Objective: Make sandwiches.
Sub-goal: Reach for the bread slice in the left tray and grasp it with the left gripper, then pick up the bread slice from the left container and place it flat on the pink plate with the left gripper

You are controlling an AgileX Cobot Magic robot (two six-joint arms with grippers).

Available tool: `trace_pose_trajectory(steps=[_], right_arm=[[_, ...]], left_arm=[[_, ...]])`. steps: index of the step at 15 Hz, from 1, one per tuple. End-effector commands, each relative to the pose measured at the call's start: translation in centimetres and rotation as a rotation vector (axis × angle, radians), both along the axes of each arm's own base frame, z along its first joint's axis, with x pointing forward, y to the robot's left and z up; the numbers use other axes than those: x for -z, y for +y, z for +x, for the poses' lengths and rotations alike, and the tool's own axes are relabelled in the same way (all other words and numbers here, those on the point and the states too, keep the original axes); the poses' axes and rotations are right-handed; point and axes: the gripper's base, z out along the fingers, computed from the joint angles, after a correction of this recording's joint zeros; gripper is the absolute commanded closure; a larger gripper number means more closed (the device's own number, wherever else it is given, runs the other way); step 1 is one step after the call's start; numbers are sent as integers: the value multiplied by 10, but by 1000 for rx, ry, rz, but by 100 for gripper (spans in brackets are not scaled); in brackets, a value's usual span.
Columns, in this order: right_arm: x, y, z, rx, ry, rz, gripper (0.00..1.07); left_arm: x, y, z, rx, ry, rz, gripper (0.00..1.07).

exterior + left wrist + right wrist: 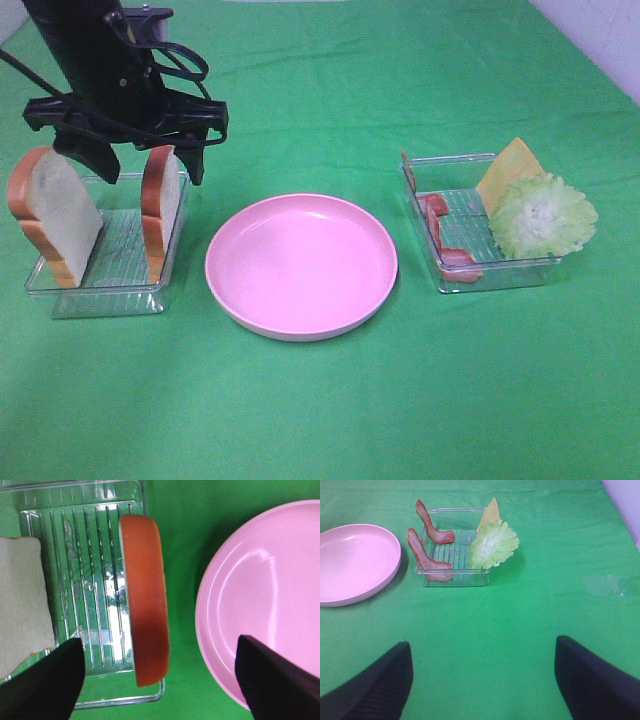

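Two toy bread slices stand on edge in a clear tray at the left: one at its left side, one at its right side. My left gripper is open and hovers above the right slice, with one finger on each side of it and not touching it. Bacon strips, a yellow cheese slice and frilly lettuce sit in a second clear tray at the right. My right gripper is open and empty, well in front of that tray.
A round pink plate lies empty between the two trays on the green cloth. It also shows in the left wrist view and the right wrist view. A white wall edge borders the far right.
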Motion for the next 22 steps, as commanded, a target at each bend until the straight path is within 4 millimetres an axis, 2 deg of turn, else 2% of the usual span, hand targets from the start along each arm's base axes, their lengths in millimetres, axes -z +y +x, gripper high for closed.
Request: trace_pose_trajectory(steps=[1,5,7,11,12,13,14,15,17,20,22], right_arm=[[-1,0,-2,2,-26,-4,32],[-1,0,-2,2,-26,-4,32],[-1,0,-2,2,-26,-4,32],[-1,0,-2,2,-26,-4,32],[-1,0,-2,2,-26,-4,32],[-1,0,-2,2,-26,-4,32],[-1,0,-2,2,-26,-4,32],[-1,0,-2,2,-26,-4,32],[-1,0,-2,2,-26,-4,32],[-1,0,-2,2,-26,-4,32],[-1,0,-2,2,-26,-4,32]], left_arm=[[13,-3,7,-1,-5,2,30],[29,-6,13,4,2,8,31],[32,-6,13,2,15,14,36],[33,-6,13,3,16,15,61],[33,-6,13,3,15,16,70],[33,-5,13,7,11,25,85],[33,-5,13,8,11,26,92],[33,-5,13,8,11,26,92],[33,-5,12,5,21,26,107],[26,-3,7,-1,49,34,107],[2,1,-4,0,54,16,107]])
